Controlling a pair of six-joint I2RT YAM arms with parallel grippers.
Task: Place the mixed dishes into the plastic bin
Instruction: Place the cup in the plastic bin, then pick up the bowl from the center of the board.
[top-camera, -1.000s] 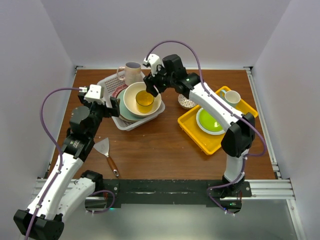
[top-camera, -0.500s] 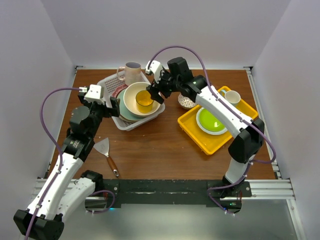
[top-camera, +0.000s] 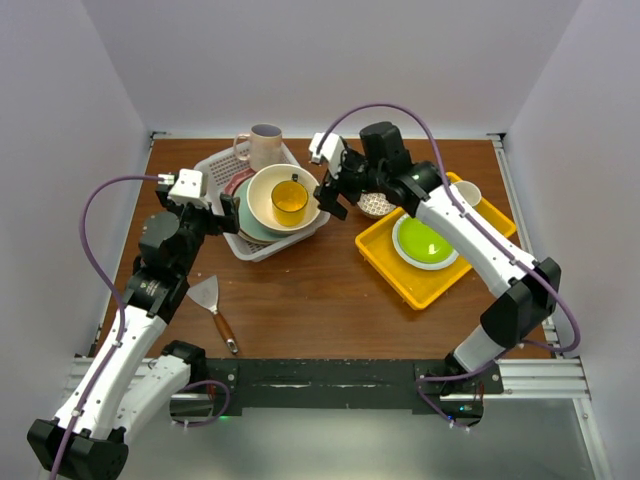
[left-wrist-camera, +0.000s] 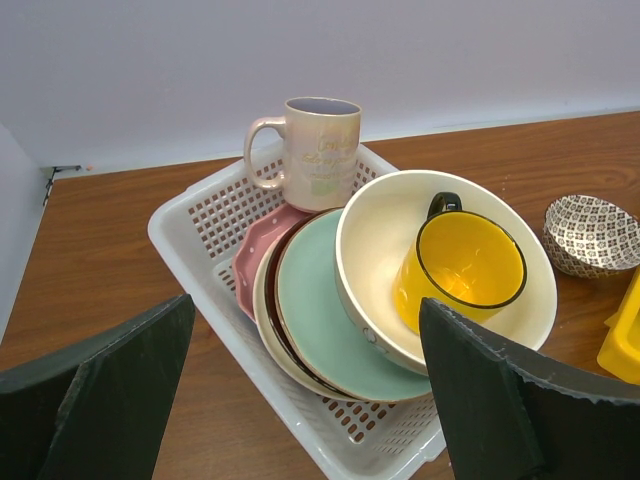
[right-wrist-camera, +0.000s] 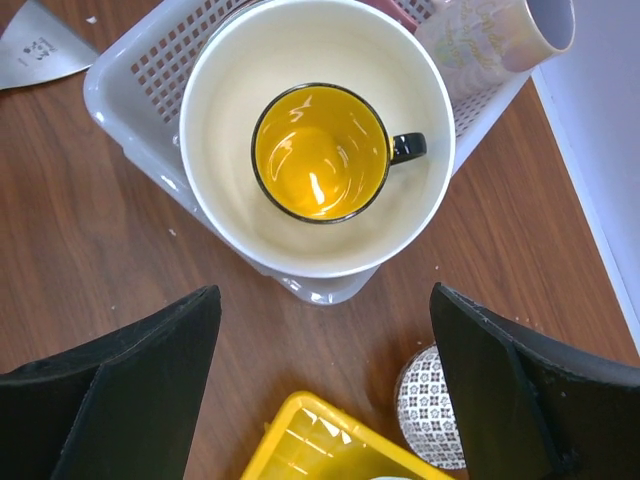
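As the right hand (top-camera: 334, 197) spreads and pulls away empty, the yellow mug (top-camera: 289, 200) sits released in the large cream bowl (top-camera: 260, 205) inside the plastic bin (top-camera: 262, 250); that dish looks placed.

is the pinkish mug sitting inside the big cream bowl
No, the pinkish mug stands in the far corner of the bin, behind the cream bowl, which holds the yellow mug.

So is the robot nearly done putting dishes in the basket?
Not yet. Plates, the cream bowl, yellow mug and pinkish mug sit in the white bin. The left gripper and right gripper are open, empty. A small patterned bowl on the table and the dishes in the yellow tray are still left.
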